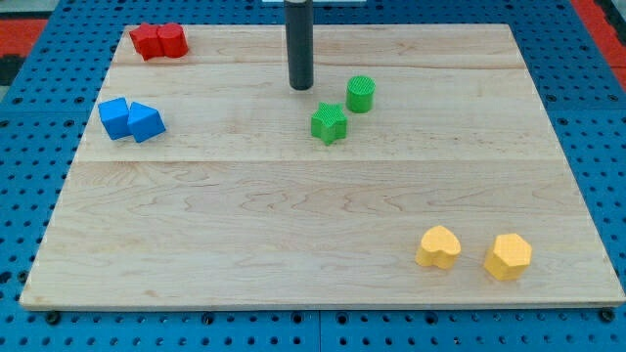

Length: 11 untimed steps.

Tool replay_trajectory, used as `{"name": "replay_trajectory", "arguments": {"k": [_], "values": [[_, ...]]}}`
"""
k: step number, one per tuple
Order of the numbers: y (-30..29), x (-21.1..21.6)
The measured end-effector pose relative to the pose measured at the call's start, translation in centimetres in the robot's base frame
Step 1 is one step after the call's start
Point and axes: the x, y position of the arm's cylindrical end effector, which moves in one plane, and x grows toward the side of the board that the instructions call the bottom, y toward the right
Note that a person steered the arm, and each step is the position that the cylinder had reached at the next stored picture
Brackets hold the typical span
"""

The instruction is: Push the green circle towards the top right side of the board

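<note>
Rod standing just left of the two green blocks, near the top middle of the board.

The wooden board (293, 244) fills most of the view, lying on a blue pegboard surface (29, 323). The dark rod (299, 44) comes down from the view's top, and my tip (299, 87) rests on the wood; it is a bare rod with nothing to open or shut. The green circle (360, 94) sits just to the tip's right, apart from it, with the green star (330, 124) close below and left of the circle. Two red blocks (158, 41) touch each other in the top left corner, two blue blocks (131, 119) sit side by side below them, and toward the bottom right lie a yellow heart (438, 246) and a yellow hexagon (508, 256), near each other but apart.
</note>
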Motion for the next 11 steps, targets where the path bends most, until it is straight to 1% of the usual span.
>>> {"name": "replay_trajectory", "arguments": {"k": [1, 2, 3, 4, 5, 6, 7, 8, 9, 10, 11], "values": [[6.7, 0.9], [12.3, 1.6], [10.2, 5.0], [14.2, 7.7], [16.3, 5.1], [16.3, 2.9], [14.3, 2.3], [13.9, 1.6], [15.2, 3.5], [15.0, 9.3], [13.3, 11.8]]}}
